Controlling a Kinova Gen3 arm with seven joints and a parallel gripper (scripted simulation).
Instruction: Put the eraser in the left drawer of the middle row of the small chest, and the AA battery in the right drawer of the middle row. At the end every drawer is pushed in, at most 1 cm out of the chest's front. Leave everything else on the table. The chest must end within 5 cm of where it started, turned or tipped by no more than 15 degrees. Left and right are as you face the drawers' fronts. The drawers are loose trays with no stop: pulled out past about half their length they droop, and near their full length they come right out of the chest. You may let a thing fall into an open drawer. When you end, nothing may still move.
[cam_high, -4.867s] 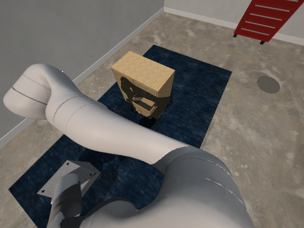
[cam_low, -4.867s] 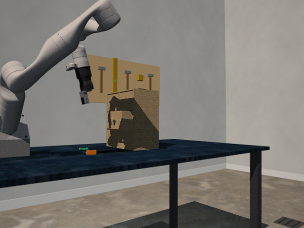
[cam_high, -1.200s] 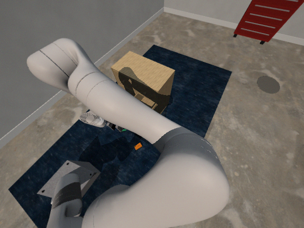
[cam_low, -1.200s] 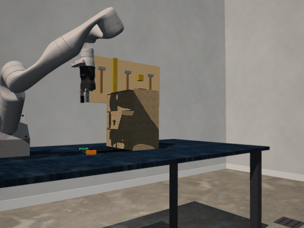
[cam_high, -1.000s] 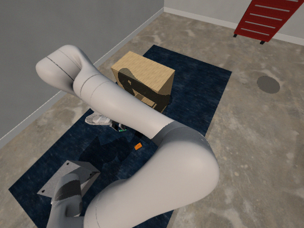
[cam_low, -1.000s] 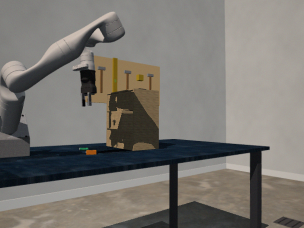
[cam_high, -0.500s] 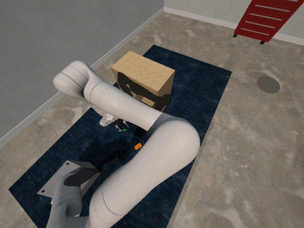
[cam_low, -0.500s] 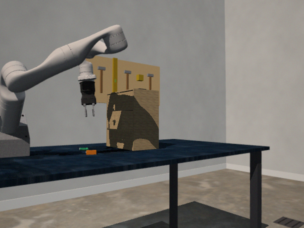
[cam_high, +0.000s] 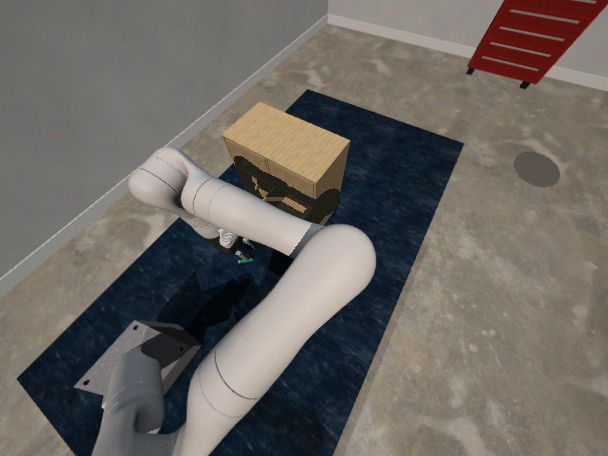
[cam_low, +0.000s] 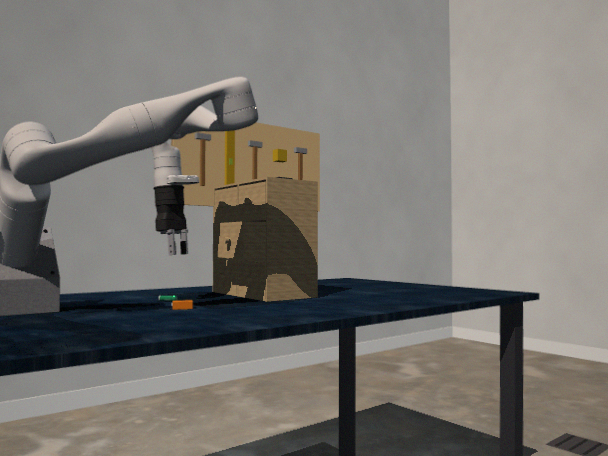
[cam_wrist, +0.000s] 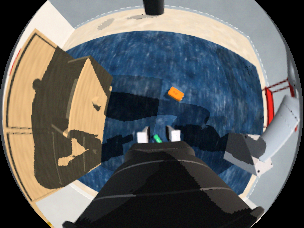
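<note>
My gripper (cam_high: 245, 249) (cam_low: 178, 250) (cam_wrist: 157, 131) is open and empty, pointing down in front of the chest. The green battery (cam_high: 245, 261) (cam_low: 167, 297) (cam_wrist: 158, 139) lies on the table well below my fingers, in line with their gap in the wrist view. The orange eraser (cam_low: 182, 304) (cam_wrist: 176, 93) lies nearby; my arm hides it in the top view. The small wooden chest (cam_high: 290, 135) (cam_low: 295, 220) (cam_wrist: 19, 95) stands upright. Its right middle drawer (cam_low: 231, 231) (cam_wrist: 85, 107) appears pulled out. The left middle drawer is in shadow; its exact position is unclear.
My arm (cam_high: 270, 305) (cam_low: 115, 140) reaches from its base (cam_low: 30, 295) over the blue table (cam_high: 390, 165) (cam_low: 400, 295) (cam_wrist: 215, 65). The chest front stands beside my gripper. Dark arm shadows cross the drawers and the table between base and chest.
</note>
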